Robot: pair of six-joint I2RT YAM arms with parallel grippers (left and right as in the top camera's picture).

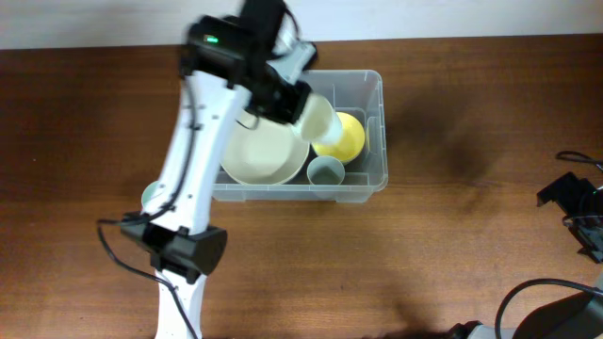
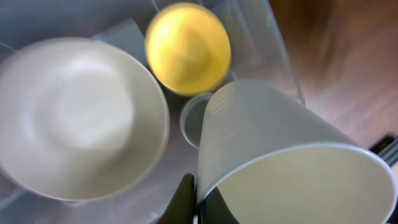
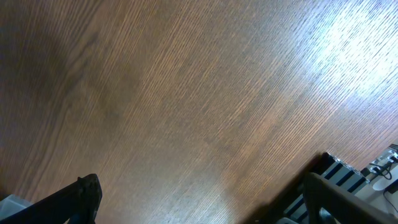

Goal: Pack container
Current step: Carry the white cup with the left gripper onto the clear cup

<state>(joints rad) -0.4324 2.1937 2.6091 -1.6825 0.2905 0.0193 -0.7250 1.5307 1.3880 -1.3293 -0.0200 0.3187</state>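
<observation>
The clear plastic container [image 1: 379,141] stands on the wooden table, left of centre. Inside it lie a large cream bowl [image 1: 264,155], a yellow bowl [image 1: 347,137] and a small pale grey cup [image 1: 326,171]. My left gripper [image 2: 198,205] is shut on the rim of a cream cup [image 2: 280,155], one finger inside the wall and one outside. The cup [image 1: 316,118] hangs tilted above the container's middle, over the yellow bowl [image 2: 186,46] and the grey cup [image 2: 189,118]. My right gripper [image 3: 202,199] is open over bare table, nothing between its fingers.
A pale green object [image 1: 151,195] peeks out beside the left arm's link, mostly hidden. The right arm [image 1: 579,221] sits at the table's far right edge with cables below it. Wooden tabletop [image 1: 471,113] stretches between the container and the right arm.
</observation>
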